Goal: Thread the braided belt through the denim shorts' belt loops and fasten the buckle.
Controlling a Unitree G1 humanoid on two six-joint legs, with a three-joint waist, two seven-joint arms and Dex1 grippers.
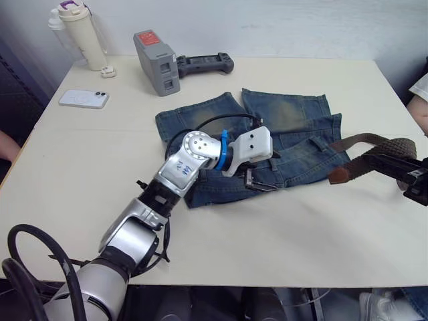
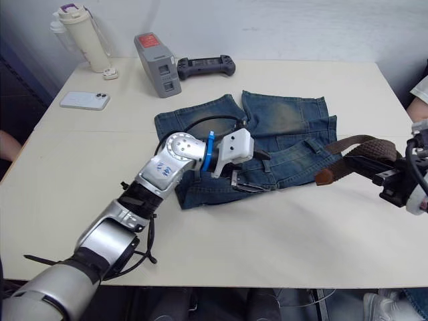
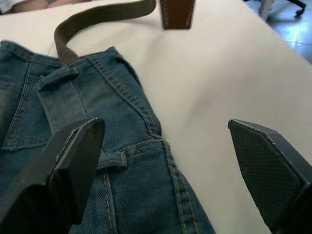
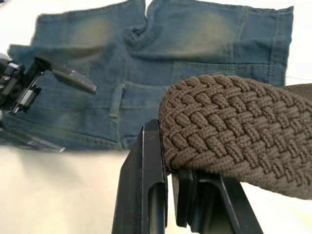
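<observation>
The denim shorts (image 1: 294, 127) lie flat at the middle of the table, with the waistband toward the near edge. My left gripper (image 1: 259, 182) hovers open just over that waistband. In the left wrist view its fingers (image 3: 73, 170) straddle a belt loop (image 3: 112, 159) and the bare table beside it. My right gripper (image 1: 408, 175), off the shorts' right side, is shut on the braided belt (image 1: 374, 150), whose weave fills the right middle part of the right wrist view (image 4: 229, 126). The belt's dark brown end (image 1: 339, 175) hangs near the shorts' right corner. The buckle is out of view.
At the back left stand a white bottle (image 1: 80, 33), a phone (image 1: 83, 99), a grey box (image 1: 156, 63) and a black controller (image 1: 204, 63). A person's sleeve (image 1: 420, 87) shows at the right edge. The near table edge (image 1: 267, 284) lies below the shorts.
</observation>
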